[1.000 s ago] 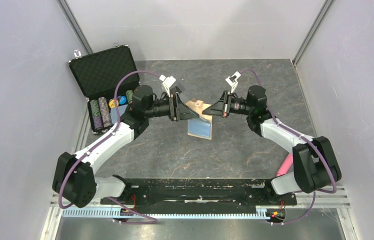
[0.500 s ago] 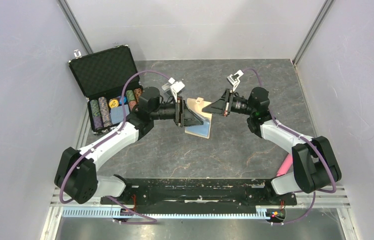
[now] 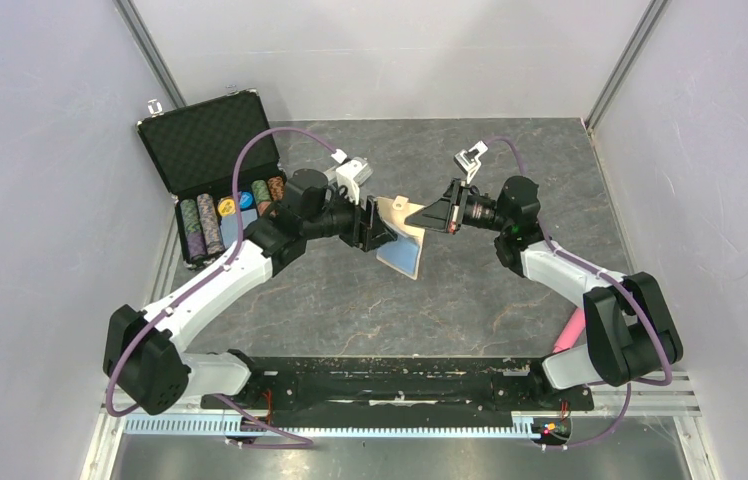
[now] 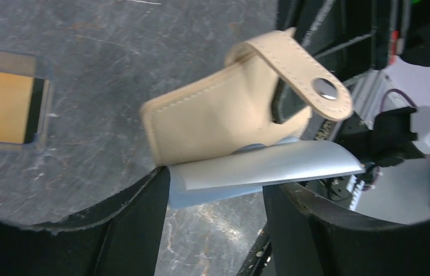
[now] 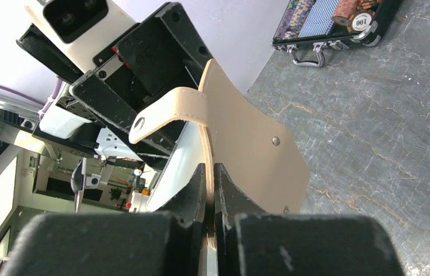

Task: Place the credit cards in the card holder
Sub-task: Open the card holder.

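Observation:
The tan card holder (image 3: pixel 402 238) hangs in the air above the middle of the table, with its blue lining facing up. My right gripper (image 3: pixel 430 217) is shut on its tan flap, which shows pinched between the fingers in the right wrist view (image 5: pixel 210 169). My left gripper (image 3: pixel 375 232) is open, its two fingers straddling the lower lining edge of the card holder (image 4: pixel 212 115) in the left wrist view (image 4: pixel 217 183). A gold-orange credit card (image 4: pixel 7 107) with a dark edge lies flat on the table inside a clear sleeve. A separate black card is not visible.
An open black foam-lined case (image 3: pixel 212 140) with rows of poker chips (image 3: pixel 208 222) stands at the back left; it also shows in the right wrist view (image 5: pixel 327 29). A pink object (image 3: pixel 570 328) lies by the right arm's base. Grey walls enclose the table.
My left gripper has moved down and turned its wrist, closing in on the card holder's lower edge. The card holder has tilted slightly. My right gripper has shifted a little right, keeping its hold.

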Controlling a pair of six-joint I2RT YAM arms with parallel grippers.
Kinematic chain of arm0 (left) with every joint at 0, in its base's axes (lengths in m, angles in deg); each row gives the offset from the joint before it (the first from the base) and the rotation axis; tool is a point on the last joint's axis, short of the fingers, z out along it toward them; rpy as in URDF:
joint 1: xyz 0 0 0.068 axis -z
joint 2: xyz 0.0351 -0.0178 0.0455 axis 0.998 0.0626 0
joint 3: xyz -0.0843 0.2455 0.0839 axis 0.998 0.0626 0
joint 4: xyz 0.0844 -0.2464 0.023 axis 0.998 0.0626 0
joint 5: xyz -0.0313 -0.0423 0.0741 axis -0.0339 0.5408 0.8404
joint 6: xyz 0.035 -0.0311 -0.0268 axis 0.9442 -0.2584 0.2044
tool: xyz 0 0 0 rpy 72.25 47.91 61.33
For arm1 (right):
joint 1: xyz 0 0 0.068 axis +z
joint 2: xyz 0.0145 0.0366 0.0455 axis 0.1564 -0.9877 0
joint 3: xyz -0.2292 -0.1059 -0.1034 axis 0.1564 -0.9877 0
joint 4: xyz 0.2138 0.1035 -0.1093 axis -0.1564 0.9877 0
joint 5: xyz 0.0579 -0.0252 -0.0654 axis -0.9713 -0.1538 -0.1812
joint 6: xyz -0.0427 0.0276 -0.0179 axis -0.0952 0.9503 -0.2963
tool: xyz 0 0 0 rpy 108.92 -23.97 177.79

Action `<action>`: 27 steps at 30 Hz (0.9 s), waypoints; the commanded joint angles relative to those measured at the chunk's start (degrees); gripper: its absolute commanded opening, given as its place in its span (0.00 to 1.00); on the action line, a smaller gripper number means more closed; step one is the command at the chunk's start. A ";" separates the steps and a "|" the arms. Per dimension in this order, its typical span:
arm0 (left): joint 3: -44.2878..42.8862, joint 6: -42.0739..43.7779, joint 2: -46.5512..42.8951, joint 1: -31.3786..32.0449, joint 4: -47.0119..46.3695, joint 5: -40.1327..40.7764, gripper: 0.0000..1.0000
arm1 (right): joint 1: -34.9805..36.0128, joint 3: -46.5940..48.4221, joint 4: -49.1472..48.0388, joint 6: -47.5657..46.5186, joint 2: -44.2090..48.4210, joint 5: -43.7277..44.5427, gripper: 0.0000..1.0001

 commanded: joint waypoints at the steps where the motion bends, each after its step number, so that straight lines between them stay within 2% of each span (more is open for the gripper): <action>1: -2.99 5.20 -0.15 0.25 2.74 7.62 0.68 | 0.48 -0.61 -4.69 1.50 1.72 -1.75 0.00; 5: -1.86 4.24 0.30 0.13 1.54 8.57 0.77 | 0.55 -1.95 -7.69 3.68 2.06 -1.89 0.00; 9: 1.88 2.00 -1.02 -0.18 -5.77 4.90 0.87 | 0.68 -2.09 -8.05 3.90 1.85 -2.70 0.00; 11: 3.94 0.39 -1.60 -0.67 -11.15 0.78 0.88 | 0.68 -2.09 -8.08 3.82 1.81 -2.89 0.00; 13: 4.43 -1.53 -1.26 -1.35 -13.86 -3.77 0.85 | 0.68 -2.01 -8.12 3.80 1.63 -2.90 0.00; 18: 4.81 -8.03 0.40 -3.54 -18.11 -14.01 0.56 | 0.68 -1.57 -8.39 3.56 0.68 -2.90 0.00; 22: 7.32 -13.14 -0.65 -5.17 -24.31 -16.68 0.43 | 0.64 -1.57 -8.31 3.16 0.14 -2.82 0.00; 24: 8.43 -15.70 -1.01 -5.80 -27.75 -18.16 0.29 | 0.68 -1.81 -8.15 2.82 -0.09 -2.68 0.00; 27: 8.01 -18.50 -0.45 -6.76 -28.01 -20.42 0.04 | 0.68 -1.83 -6.59 1.48 -0.03 -2.33 0.00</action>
